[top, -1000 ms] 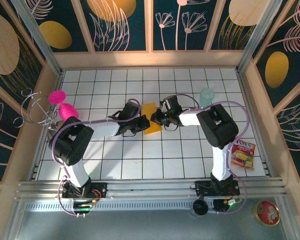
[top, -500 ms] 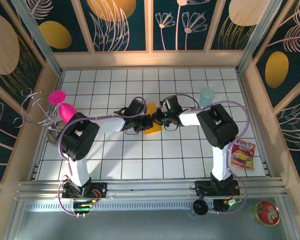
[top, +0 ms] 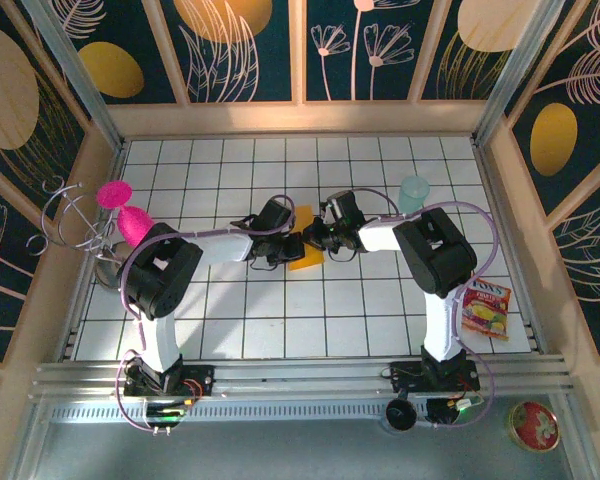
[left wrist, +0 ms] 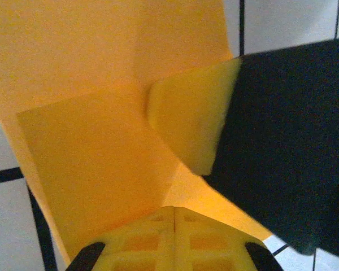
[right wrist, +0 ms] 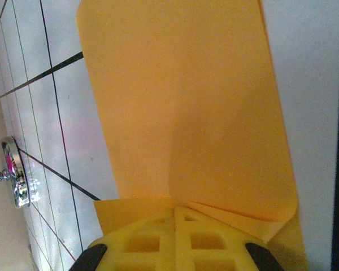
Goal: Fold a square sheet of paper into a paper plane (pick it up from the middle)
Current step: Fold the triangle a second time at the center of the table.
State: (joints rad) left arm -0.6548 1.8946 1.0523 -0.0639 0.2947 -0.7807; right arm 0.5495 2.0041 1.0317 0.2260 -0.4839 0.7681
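The left arm point(top: 160, 285) and right arm point(top: 435, 255) match: bulky black joint housings joined by white tubular links, with a thin lilac cable point(top: 458, 207) looping along each. Black bases point(top: 165, 385) carry small green lights (one apiece). The left hand point(left wrist: 175, 220) and right hand point(right wrist: 175, 220) have yellow fingers point(left wrist: 141, 243) moulded in a ribbed lattice.

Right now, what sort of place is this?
Probably a purpose-built robot test cell: aluminium frame posts box in a white grid-tiled table, leaf-patterned panels wall it off, and left arm and right arm are bolted to the near rail.
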